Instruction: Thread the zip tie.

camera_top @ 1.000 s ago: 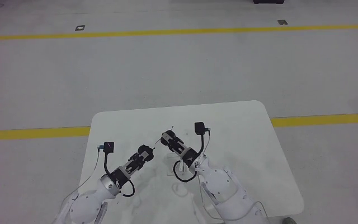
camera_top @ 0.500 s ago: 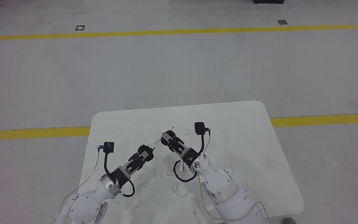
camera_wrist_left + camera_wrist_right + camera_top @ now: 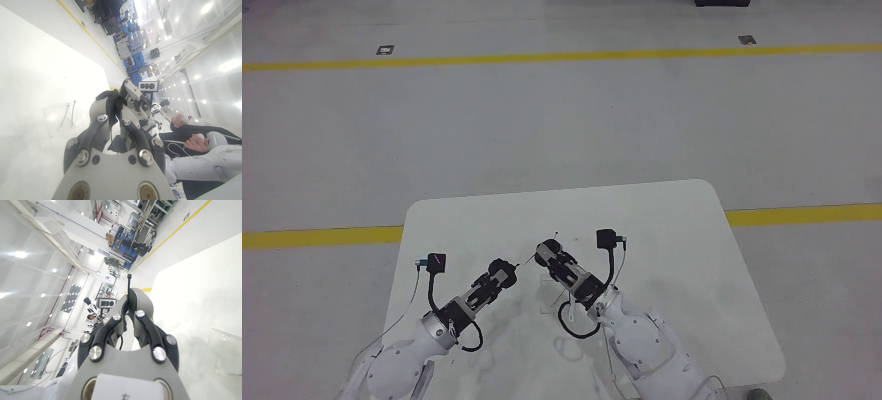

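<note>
A black zip tie (image 3: pixel 129 289) is pinched in my right gripper (image 3: pixel 129 303), which is shut on its strap. The square head (image 3: pixel 129 276) pokes out past the fingertips. From above, the right gripper (image 3: pixel 545 251) hovers over the table's middle with the zip tie (image 3: pixel 554 239) slanting up from it. My left gripper (image 3: pixel 506 268) sits just to its left, tips pointed toward it, a small gap between the two. In the left wrist view the left gripper (image 3: pixel 115 111) looks shut, and I cannot make out anything between its fingers. The right gripper (image 3: pixel 132 92) is close behind it.
A clear plastic holder (image 3: pixel 51 121) lies on the white table (image 3: pixel 682 230) with two spare zip ties (image 3: pixel 72 113) on it. From above, the holder (image 3: pixel 550 297) is just near of the grippers. The table's rounded far corners and right side are well away from the grippers.
My right arm has shifted slightly to the right and nearer, carrying the zip tie with it. The left arm has stayed where it was.
</note>
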